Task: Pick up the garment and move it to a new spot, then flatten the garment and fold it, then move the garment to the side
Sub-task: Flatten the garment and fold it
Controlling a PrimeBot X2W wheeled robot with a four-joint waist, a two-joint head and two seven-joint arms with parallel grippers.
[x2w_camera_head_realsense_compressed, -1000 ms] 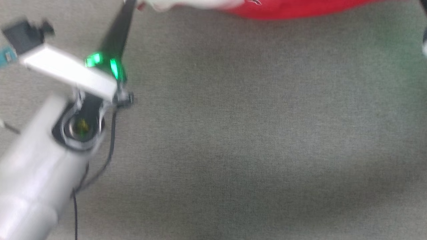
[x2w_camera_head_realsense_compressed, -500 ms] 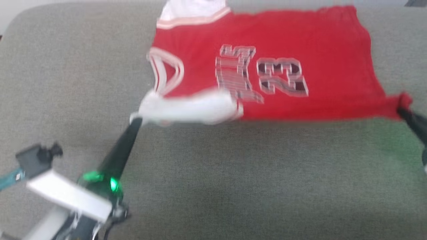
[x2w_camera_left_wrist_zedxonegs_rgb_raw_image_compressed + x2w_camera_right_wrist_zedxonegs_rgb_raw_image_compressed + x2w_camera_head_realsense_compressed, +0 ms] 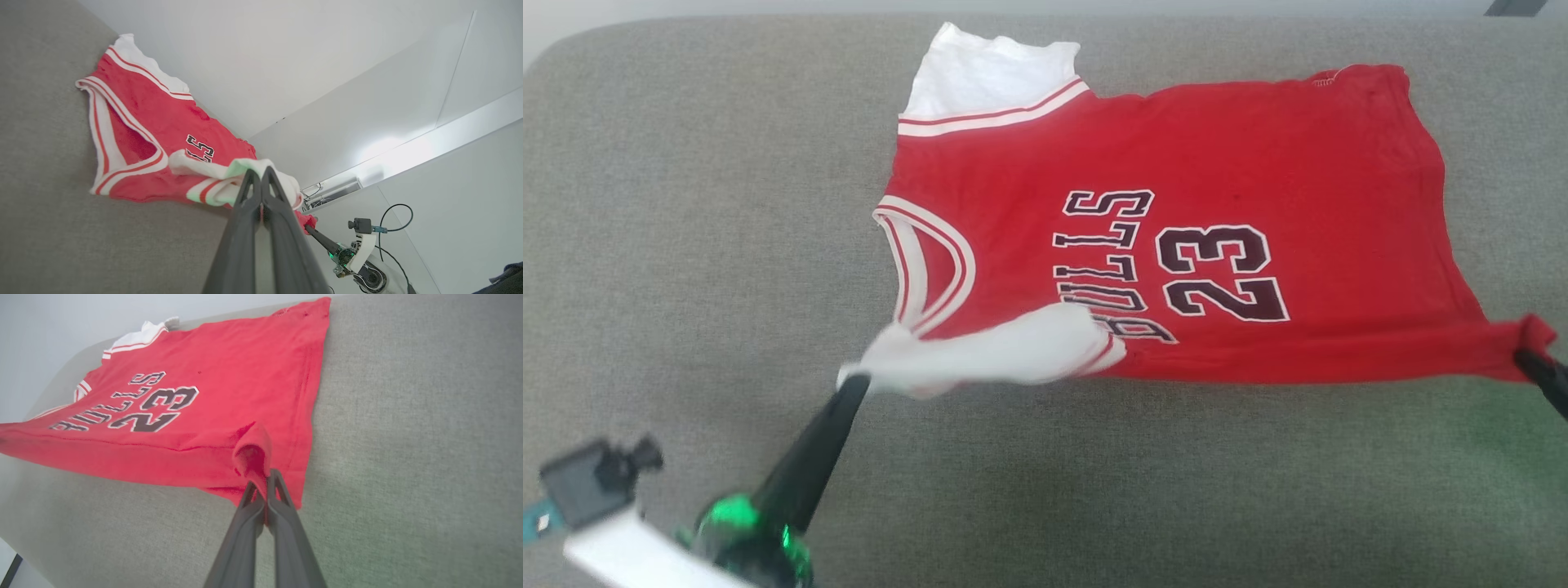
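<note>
1. On the grey cushion (image 3: 686,245), the garment (image 3: 1323,180) lies spread, its near edge raised.
2. Left gripper (image 3: 854,380) pinches its white shoulder strap, fingers closed tight.
3. Right gripper (image 3: 1522,358) pinches its red hem corner, fingers closed.

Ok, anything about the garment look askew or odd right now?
Yes. The garment lies mostly flat on the grey surface, but the white shoulder panel, pinched by the left end effector, is bunched and curled over the end of the lettering. The hem corner in the right end effector is puckered too. No damage visible.
</note>
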